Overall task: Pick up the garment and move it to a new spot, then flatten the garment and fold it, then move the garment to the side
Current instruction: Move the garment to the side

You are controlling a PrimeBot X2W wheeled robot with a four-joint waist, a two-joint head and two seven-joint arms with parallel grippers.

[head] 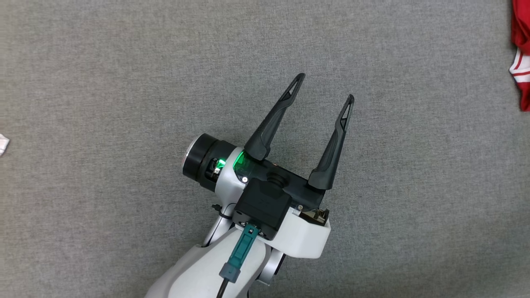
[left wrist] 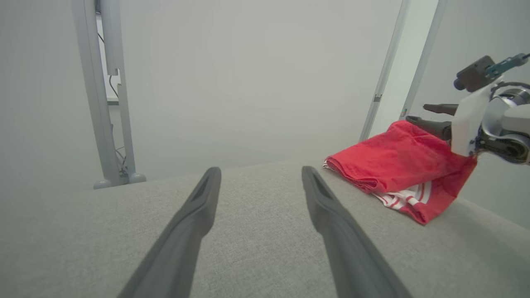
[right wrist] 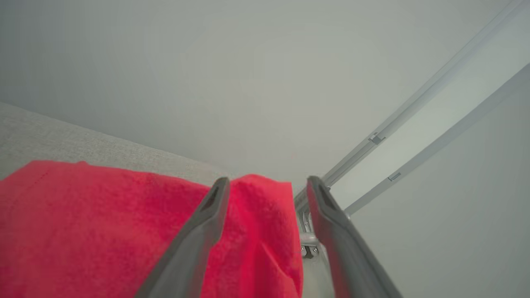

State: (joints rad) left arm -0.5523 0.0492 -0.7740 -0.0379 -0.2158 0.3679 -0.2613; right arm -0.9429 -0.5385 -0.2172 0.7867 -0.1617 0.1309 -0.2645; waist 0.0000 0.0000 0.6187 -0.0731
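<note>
The left pincer (head: 325,87) hangs over the bare middle of the grey desk (head: 124,82), its two dark fingers spread wide and aimed toward 1 o'clock in the head view, nothing between them; the red garment (head: 521,54) lies well apart from it, at the frame's edge at 2 o'clock, a white-striped hem showing at its lower end; a small white scrap (head: 2,145) sits at the edge at 9 o'clock. In the left wrist view the garment is a folded heap at 3 o'clock near the desk's far corner, red on top with white stripes underneath; the right pincer (left wrist: 416,113) reaches in from 3 o'clock just over it. In the right wrist view that pincer's fingers stand apart, red cloth beneath the left one and partly in the gap; I cannot tell whether cloth touches either finger.
</note>
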